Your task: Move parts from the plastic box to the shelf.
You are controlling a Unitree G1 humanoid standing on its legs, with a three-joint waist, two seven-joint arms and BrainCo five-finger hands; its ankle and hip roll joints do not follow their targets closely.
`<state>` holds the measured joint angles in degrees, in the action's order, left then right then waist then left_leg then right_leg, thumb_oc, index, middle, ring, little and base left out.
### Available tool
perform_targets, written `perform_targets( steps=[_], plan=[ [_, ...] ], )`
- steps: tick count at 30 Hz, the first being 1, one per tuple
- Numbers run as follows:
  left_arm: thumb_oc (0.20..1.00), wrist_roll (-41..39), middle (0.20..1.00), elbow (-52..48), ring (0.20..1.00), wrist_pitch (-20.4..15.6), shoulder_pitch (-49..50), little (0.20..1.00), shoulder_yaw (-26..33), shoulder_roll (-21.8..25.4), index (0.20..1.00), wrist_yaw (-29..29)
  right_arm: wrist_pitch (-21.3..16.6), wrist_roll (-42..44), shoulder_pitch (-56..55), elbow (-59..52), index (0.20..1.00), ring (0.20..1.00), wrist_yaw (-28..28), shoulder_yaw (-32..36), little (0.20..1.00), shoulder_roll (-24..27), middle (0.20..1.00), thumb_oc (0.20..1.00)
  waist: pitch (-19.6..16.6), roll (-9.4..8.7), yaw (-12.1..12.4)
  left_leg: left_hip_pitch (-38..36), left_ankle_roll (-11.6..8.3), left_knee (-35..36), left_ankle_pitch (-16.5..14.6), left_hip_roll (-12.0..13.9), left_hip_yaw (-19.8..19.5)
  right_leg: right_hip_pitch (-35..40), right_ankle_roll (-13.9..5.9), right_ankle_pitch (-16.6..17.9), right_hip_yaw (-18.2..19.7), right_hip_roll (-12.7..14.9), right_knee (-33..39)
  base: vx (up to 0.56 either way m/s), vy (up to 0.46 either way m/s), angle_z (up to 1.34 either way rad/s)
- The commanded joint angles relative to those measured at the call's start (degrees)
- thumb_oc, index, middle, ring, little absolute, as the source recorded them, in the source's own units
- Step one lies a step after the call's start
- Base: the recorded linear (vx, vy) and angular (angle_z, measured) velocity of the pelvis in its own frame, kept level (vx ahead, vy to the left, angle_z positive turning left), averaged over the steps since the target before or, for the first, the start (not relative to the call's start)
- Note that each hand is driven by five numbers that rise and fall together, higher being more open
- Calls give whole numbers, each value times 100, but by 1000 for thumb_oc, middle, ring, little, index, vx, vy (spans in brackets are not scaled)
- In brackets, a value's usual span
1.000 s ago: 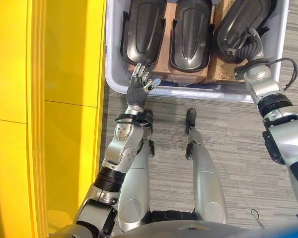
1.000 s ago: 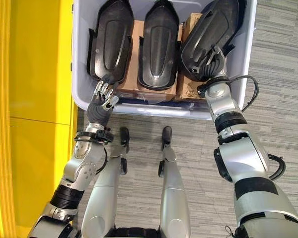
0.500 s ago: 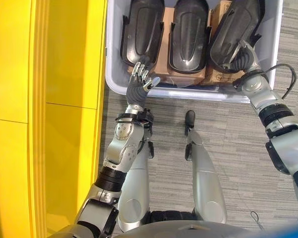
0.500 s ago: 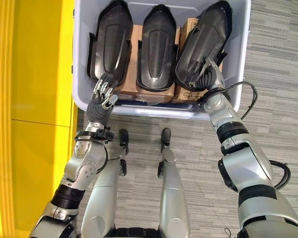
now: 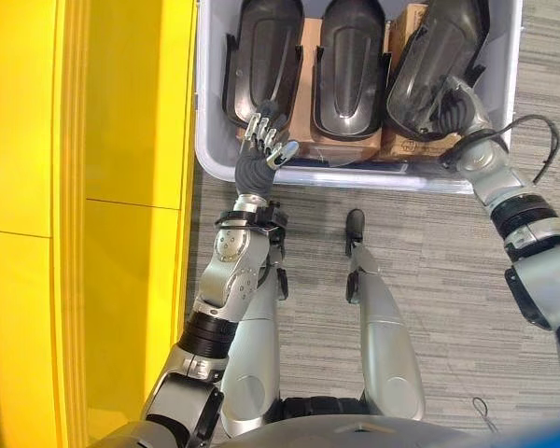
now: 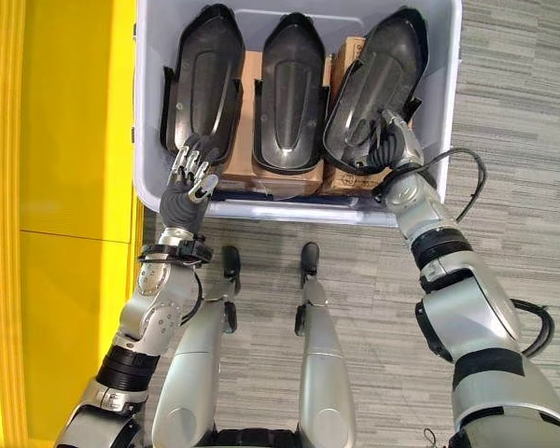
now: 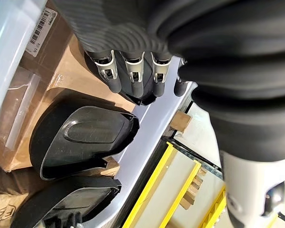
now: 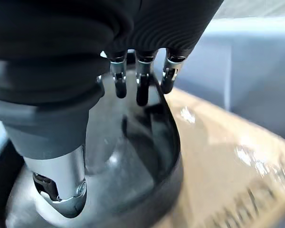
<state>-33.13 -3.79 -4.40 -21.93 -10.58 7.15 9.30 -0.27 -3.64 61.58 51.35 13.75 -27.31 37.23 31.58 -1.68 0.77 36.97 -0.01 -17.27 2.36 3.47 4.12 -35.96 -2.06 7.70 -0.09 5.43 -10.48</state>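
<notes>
My right robot hand point(image 6: 390, 142) stayed open on the near end of the right black part point(image 6: 373, 84), which tilted further left in the plastic box point(image 6: 149, 191). My left robot hand point(image 5: 259, 149), fingers relaxed, reached the left black part point(image 5: 261, 61).

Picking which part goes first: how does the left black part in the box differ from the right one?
The left part lies straight along the box; the right part sits tilted, leaning toward the middle one. The left robot hand, open, rests at the left part's near end; the right robot hand rests, also open, on the right part. Both are black shells on cardboard.
</notes>
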Motion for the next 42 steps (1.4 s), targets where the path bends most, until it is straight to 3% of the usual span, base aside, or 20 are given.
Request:
perform_targets(
  steps=[1, 11, 16, 42],
  plan=[
    [1000, 17, 1000, -739, 1000, -321, 281, 1000, 102, 13, 1000, 68, -111, 50, -126, -521, 1000, 1000, 287, 204, 1000, 369, 1000, 1000, -179, 46, 30, -20, -189, -110, -446, 280, -514, 188, -68, -264, 36, 306, -434, 0, 0, 0],
    [1000, 73, 1000, -722, 1000, -290, 332, 1000, 212, 49, 1000, 163, -122, -52, -600, -2452, 1000, 1000, 427, 947, 1000, 343, 1000, 1000, -179, -43, -92, -70, -182, -131, -464, 287, -508, 256, -83, -275, 52, 288, -430, 0, 0, 0],
    [1000, 81, 1000, -726, 1000, -256, 355, 1000, 269, 51, 1000, 154, -123, -131, -870, -2820, 1000, 1000, 392, 1174, 1000, 251, 1000, 1000, -179, -28, -97, -61, -174, -146, -470, 271, -533, 255, -83, -279, 62, 282, -450, 0, 0, 0],
    [1000, 37, 1000, -603, 1000, -249, 386, 1000, 189, 87, 1000, 154, -184, 795, -964, -1887, 1000, 1000, 813, 2206, 1000, -467, 1000, 1000, -179, 53, -122, -16, -157, -122, -471, 256, -536, 189, -74, -275, 60, 275, -444, 0, 0, 0]
  ],
)
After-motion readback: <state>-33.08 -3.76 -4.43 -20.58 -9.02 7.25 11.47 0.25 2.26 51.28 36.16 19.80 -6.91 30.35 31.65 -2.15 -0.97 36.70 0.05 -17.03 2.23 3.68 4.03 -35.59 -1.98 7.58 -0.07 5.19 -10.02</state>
